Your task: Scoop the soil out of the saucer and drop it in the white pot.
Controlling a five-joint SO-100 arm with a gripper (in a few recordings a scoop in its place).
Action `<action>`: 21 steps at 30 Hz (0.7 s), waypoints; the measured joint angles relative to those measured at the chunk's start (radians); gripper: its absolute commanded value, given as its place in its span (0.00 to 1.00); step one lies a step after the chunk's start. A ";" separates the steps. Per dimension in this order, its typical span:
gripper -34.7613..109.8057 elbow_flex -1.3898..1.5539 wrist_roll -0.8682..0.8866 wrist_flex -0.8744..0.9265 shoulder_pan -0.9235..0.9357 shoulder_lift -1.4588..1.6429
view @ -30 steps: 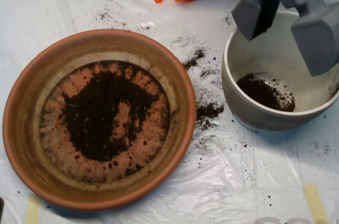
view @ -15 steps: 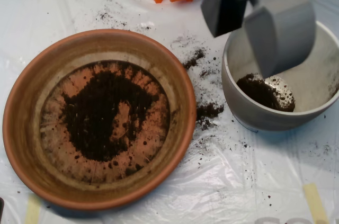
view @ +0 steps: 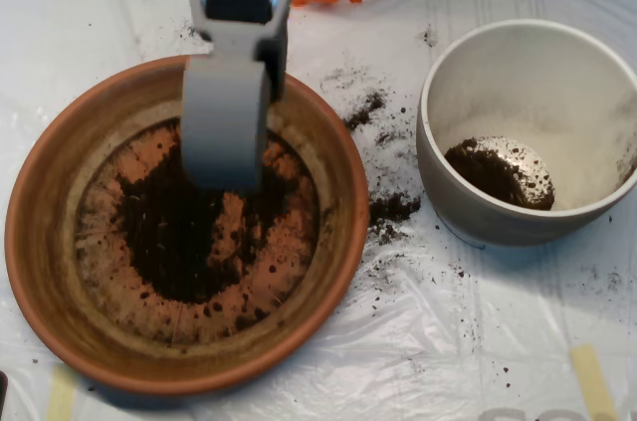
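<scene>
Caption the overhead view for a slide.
Grey scoop over soil in terracotta saucer; white pot holds some soil.

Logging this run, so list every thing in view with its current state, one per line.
Grey clamshell end effector: over the saucer's upper half, above the soil.
Large shallow terracotta saucer: upright, holding a dark soil patch.
Dark crumbly soil: mostly in the saucer, a small heap in the pot, some spilled between.
Round off-white pot: upright, mostly empty.
Clear plastic sheet: wrinkled, soil-speckled.

A single fixed camera looks straight down, fairly close, onto the plastic-covered table.
</scene>
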 measured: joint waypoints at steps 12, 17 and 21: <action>0.58 0.270 -0.028 -0.229 0.155 -0.094; 0.59 0.282 -0.026 -0.270 0.189 -0.196; 0.61 0.288 -0.029 -0.281 0.198 -0.235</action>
